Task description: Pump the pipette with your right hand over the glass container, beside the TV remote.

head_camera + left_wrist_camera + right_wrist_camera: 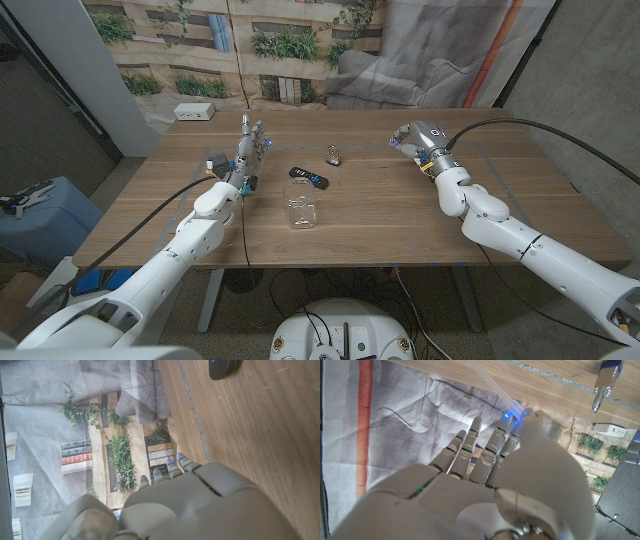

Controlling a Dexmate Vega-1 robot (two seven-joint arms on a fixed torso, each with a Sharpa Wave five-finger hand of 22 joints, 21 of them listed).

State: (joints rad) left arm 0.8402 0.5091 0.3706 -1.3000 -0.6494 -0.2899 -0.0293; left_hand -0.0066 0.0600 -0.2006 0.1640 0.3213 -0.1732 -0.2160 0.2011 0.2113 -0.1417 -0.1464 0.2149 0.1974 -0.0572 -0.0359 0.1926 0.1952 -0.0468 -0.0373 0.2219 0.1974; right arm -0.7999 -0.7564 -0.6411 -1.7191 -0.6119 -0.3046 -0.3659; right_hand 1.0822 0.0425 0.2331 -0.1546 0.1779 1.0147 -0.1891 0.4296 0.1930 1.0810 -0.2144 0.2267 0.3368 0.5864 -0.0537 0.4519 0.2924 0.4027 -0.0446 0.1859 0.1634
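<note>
Table: wooden table (380, 210), warm brown plank grain, matte; I stand at its 6 o'clock edge. A faint pale tape line crosses the far side near my right hand.
Room: printed backdrop (290, 45) of shelves and green plants hangs beyond the 12 o'clock edge; crumpled grey sheet (440, 55) to 1 o'clock; grey wall panels either side. White power strip (195, 112) sits at the table's 10 o'clock corner.
Glass container (301, 209): clear, squat, open-mouthed jar, upright near table centre.
TV remote (308, 177): black, slim, with coloured buttons, lying flat just at 12 o'clock of the jar, apart from it.
Binder clip (333, 155): small, dark body with metal arms, at 1 o'clock of the remote; in my right wrist view it shows silver handles.
Pipette (495, 385): thin, clear plastic tube, at my right fingertips, far at 2 o'clock of the jar, not over it.
My right hand (413, 138): white shell, fingers bunched toward the pipette; whether they actually pinch it, I cannot tell.
My left hand (252, 140): fingers straight and slightly apart, holding nothing, raised at 10 o'clock of the jar.
</note>
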